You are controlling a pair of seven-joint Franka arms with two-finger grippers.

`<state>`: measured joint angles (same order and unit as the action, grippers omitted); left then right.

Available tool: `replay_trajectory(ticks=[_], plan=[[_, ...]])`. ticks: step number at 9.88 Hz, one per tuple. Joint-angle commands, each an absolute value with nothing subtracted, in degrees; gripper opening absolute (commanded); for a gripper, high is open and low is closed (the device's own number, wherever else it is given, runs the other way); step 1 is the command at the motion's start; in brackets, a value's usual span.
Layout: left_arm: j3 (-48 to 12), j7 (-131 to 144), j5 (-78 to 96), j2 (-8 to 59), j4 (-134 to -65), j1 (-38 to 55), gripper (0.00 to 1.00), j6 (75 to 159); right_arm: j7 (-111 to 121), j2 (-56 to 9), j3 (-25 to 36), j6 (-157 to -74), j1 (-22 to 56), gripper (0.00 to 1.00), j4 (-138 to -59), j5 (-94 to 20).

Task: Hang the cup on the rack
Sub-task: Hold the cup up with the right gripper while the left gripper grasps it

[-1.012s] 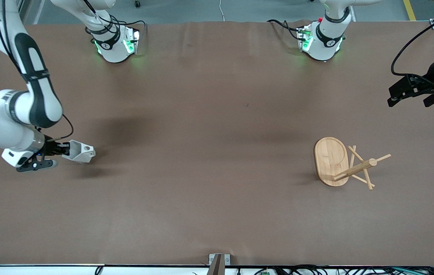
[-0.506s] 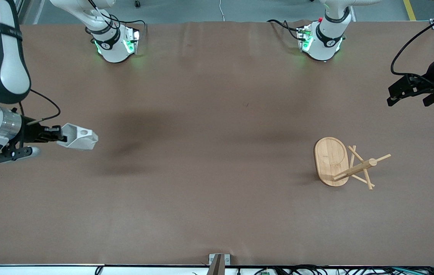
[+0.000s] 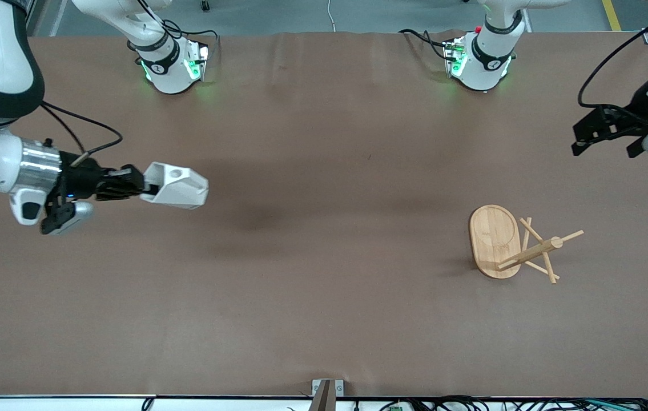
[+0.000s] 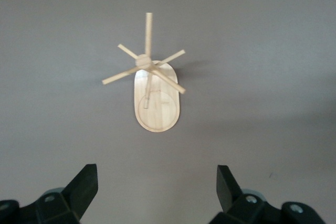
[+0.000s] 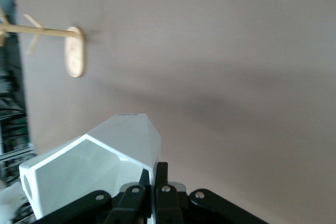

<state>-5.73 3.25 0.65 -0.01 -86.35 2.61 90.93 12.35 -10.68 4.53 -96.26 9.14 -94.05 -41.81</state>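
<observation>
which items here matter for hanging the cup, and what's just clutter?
Belongs to the job:
- cup, held in the air by the right gripper over the right arm's end of the table
- rack, standing at the left arm's end
- left gripper, open, waiting over the table above the rack

Lying about:
- nothing else on the brown table

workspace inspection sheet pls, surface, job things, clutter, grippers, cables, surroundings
surface: brown table, smooth, with soft shadows.
job's things: white faceted cup in the air, held sideways; bamboo rack upright toward the left arm's end, pegs bare.
clutter: nothing seen.
grippers: right gripper shut on the cup's rim over the right arm's end; left gripper open, waiting over the left arm's end.
cables: black cables looping on both wrists; bundles along the table's edge nearest the front camera.
surroundings: grey floor and a yellow line past the arm bases.
</observation>
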Motion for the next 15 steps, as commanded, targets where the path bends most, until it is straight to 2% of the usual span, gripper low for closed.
replay_trajectory(ticks=[1,4,7,11,15], plan=[[-9.38,2.47,0.44,0.7,-87.1,3.95,1.0,89.91,10.2,-10.19,1.0,-96.15,7.92,0.03,-93.43,-53.2],[-18.17,-3.85,3.14,0.79,-87.01,4.13,1.0,89.3,9.93,-10.37,-11.92,-100.7,2.55,0.03,-93.69,-60.01],[-19.86,-16.21,9.92,1.58,-87.19,4.74,1.0,89.47,9.93,-10.98,-17.82,-107.38,3.43,0.03,-95.44,-67.56],[-25.04,-20.82,11.25,1.93,-87.01,5.19,1.0,90.26,10.81,-13.26,-18.19,-106.7,3.95,0.02,-96.5,-74.09],[-32.07,-26.81,10.9,2.02,-86.58,5.36,1.0,98.33,17.05,-14.94,-18.19,-103.54,5.18,0.02,-99.05,-77.17]])
